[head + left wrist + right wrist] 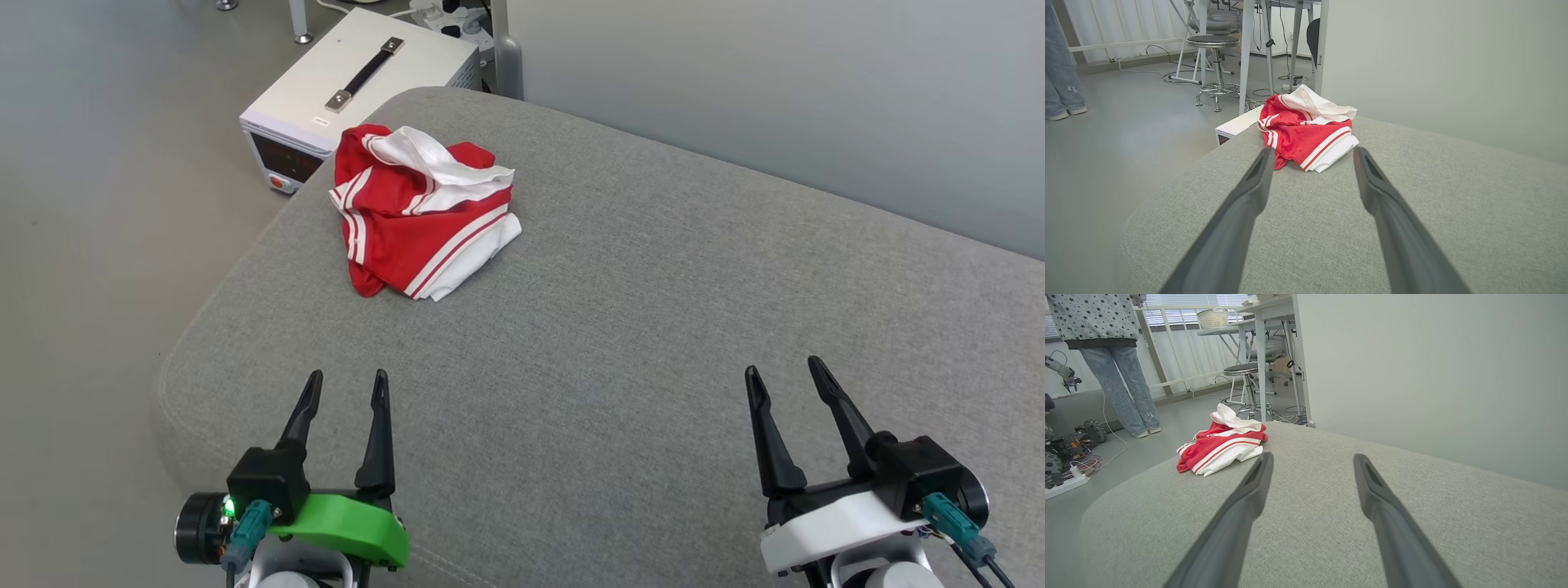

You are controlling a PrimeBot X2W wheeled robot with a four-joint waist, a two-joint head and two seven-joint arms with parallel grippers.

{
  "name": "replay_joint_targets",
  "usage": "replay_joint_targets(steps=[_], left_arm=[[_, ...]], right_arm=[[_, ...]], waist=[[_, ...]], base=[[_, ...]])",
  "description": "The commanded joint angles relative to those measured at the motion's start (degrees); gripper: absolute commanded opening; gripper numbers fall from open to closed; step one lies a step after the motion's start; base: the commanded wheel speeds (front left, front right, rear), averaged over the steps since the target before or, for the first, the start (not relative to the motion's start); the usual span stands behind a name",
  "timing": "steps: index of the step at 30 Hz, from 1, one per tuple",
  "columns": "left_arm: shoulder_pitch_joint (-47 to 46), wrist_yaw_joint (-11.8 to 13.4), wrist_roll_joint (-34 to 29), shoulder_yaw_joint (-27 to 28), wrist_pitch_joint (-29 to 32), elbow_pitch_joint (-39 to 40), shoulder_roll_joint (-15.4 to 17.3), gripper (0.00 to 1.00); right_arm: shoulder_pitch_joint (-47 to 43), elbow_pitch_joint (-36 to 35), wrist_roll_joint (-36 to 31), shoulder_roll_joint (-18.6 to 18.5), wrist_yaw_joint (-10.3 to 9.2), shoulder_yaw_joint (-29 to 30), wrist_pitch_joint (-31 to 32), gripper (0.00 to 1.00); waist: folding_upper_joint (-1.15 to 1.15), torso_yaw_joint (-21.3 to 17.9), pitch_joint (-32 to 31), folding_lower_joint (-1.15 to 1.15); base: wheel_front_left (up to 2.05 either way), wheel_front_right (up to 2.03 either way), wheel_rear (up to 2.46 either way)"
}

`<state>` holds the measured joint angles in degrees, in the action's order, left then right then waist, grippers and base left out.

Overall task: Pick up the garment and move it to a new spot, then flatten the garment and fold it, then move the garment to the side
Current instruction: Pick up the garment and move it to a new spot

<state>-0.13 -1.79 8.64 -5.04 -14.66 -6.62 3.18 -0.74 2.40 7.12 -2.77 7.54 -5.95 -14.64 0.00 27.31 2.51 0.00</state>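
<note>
- Garment (420,214): soft red-and-white fabric, crumpled in a heap (stripes showing) on the gray woven cushion (653,343).
- Left gripper (346,384) and right gripper (788,371): fingers spread, empty.

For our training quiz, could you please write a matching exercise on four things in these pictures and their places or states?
Things: 1 shirt; 2 left claw; 3 right claw; 4 white box.
States: A on the floor; B open, green mount; C crumpled on the grey cushion; D open, white mount.
Pairs: 1-C; 2-B; 3-D; 4-A.
</note>
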Motion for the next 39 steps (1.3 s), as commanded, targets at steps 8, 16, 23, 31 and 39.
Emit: replay_joint_targets(steps=[8,16,23,31,39], left_arm=[[-0.2,-0.22,-0.29,0.16,-0.34,0.69,-0.3,1.0],[-1.49,-1.01,-1.84,1.56,-0.34,-0.28,-0.13,1.0],[-10.04,-4.05,1.54,4.58,-0.34,-6.1,2.3,1.0],[-27.5,-5.65,9.95,0.61,13.02,-17.1,13.13,1.0],[-41.3,-5.69,25.51,-9.22,32.74,-22.14,27.01,1.0]], right_arm=[[0.87,0.25,-0.3,-0.1,-0.05,-0.45,-0.36,1.0],[1.94,-0.35,-1.32,-0.1,-0.05,-1.21,-0.36,1.0],[4.73,-2.03,-4.67,-0.36,-0.05,-1.52,-0.36,1.0],[8.14,-5.83,-6.58,-2.08,-0.05,-1.2,-0.32,1.0],[11.15,-9.55,-7.38,-3.14,-0.05,-2.03,0.94,1.0]], waist=[[0.0,0.14,-0.15,0.0],[0.0,-2.06,2.77,0.0],[0.0,-6.29,9.52,0.0],[0.0,-11.34,18.13,0.0],[0.0,-15.53,24.89,0.0]], base=[[0.0,0.0,0.0],[0.0,0.0,0.0],[0.0,0.0,0.0],[0.0,0.0,0.0],[0.0,0.0,0.0]])
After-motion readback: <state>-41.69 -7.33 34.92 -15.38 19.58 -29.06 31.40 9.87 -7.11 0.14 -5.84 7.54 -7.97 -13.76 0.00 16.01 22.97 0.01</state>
